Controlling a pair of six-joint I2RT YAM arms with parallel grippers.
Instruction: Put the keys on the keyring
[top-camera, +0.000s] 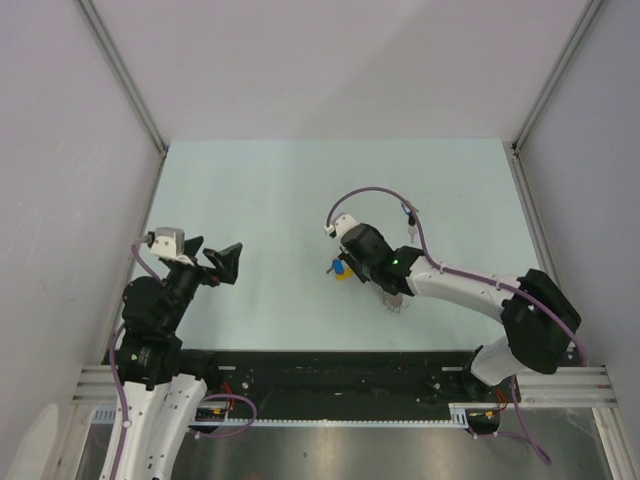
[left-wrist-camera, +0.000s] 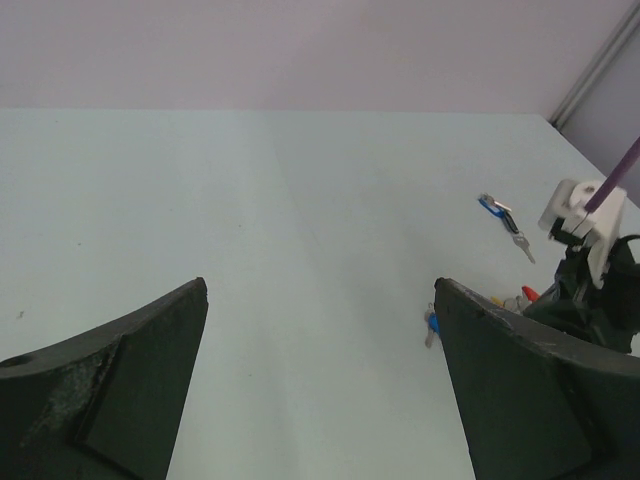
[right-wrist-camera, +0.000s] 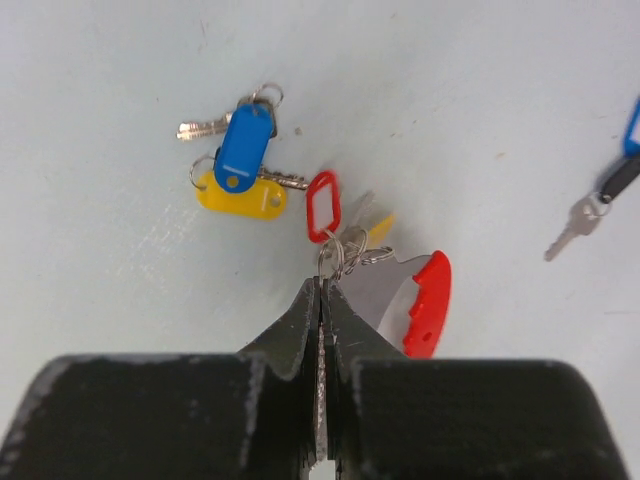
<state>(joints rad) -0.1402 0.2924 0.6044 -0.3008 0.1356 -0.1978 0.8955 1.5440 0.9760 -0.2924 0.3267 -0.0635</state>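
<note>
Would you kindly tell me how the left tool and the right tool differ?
The left tool is wide open; the right tool is shut. The left tool hovers apart from the keys; the right tool sits at the small rings beside the red tag. Both are black.

Table (top-camera: 260, 200): plain pale mint, no pattern.
Walls (top-camera: 60, 160): plain pale lilac-grey.
Keys (right-wrist-camera: 245, 170): silver metal blades; one head blue, one yellow, one a red frame with a white centre.
Far keys (right-wrist-camera: 600, 190): one blue head, one dark head, silver blade.
Keyring (right-wrist-camera: 385, 290): silver-grey metal with a red curved band.
Right gripper (right-wrist-camera: 320, 288): matt black fingers.
Left gripper (left-wrist-camera: 320, 290): matt black fingers, one face scuffed grey.
Right arm (top-camera: 460, 285): white shell, black joints, small green light.
Cables (top-camera: 385, 192): purple.
</note>
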